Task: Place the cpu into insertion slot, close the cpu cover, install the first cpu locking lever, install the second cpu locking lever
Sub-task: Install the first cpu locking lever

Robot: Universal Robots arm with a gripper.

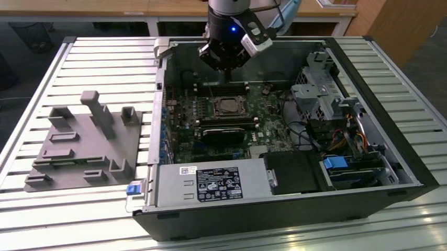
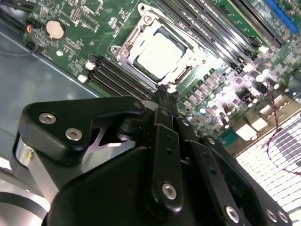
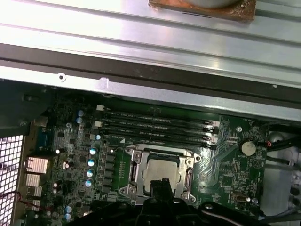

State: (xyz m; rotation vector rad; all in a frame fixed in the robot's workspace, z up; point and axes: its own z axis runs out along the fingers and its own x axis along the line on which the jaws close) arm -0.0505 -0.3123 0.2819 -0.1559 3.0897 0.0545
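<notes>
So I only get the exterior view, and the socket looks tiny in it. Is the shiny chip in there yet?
Observer: Yes. In both wrist views the cpu sits in the insertion slot, silvery top up.
Operator: Is the metal lid down?
Observer: In the first wrist view the cpu cover lies flat, and the chip shows through its window.
Operator: Is the claw holding something?
Observer: No. In the second wrist view the gripper is shut, holding nothing.
</notes>
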